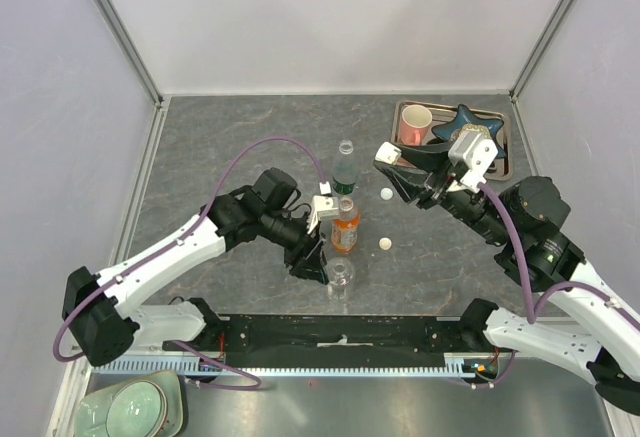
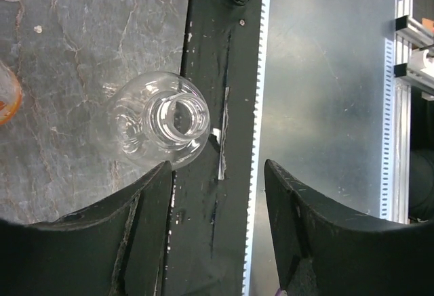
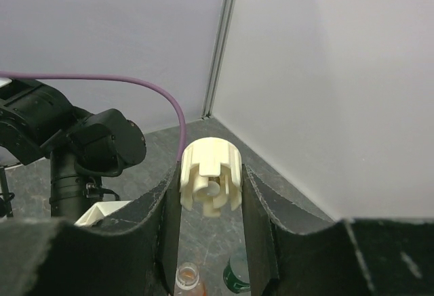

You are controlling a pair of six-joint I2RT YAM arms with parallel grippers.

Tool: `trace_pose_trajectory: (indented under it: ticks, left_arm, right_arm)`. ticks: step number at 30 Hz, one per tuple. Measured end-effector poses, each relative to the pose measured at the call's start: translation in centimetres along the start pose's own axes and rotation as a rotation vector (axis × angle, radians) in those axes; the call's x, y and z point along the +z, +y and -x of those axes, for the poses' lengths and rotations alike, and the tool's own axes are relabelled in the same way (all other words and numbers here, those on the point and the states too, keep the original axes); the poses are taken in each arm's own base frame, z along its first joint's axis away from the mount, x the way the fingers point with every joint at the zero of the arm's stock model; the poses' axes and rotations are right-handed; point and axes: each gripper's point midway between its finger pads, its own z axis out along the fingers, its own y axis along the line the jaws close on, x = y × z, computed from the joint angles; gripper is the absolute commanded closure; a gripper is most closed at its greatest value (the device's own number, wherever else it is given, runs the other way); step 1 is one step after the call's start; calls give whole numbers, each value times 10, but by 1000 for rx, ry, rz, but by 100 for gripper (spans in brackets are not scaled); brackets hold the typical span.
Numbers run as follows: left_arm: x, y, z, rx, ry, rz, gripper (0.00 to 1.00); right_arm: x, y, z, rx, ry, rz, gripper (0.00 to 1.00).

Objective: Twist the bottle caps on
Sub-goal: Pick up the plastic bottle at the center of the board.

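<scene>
1 cap (image 3: 210,174) aloft, small bottle (image 2: 159,120) at worktop (image 2: 81,59) edge
Spread left hand (image 2: 217,174) beside it; right hand (image 3: 211,204) pinches the cap.

I'm seeing orange drink + orange label on the orange bottle (image 1: 345,232). Behind it, green-label bottle (image 1: 344,175) is showing green. In front of it, tiny bottle (image 1: 341,275) is reading clear. Right of it, loose cap (image 1: 386,194) and second cap (image 1: 385,244) are looking white; raised cap (image 3: 211,176), cream. Table (image 1: 230,147) is showing grey marbling; mug (image 1: 416,122), pink.
</scene>
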Motion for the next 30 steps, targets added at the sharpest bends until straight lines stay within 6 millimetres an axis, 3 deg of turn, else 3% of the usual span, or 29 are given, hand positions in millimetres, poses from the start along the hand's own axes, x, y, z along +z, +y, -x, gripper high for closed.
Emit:
trace_pose_trajectory:
  ticks: [14,30]
  left_arm:
    - [31,8,13,74,56,29,37]
    - [44,31,18,129,91,191,39]
  right_arm:
    - [-8,-5,4,0,-2,-26,83]
    - [-12,-5,1,1,14,-32,83]
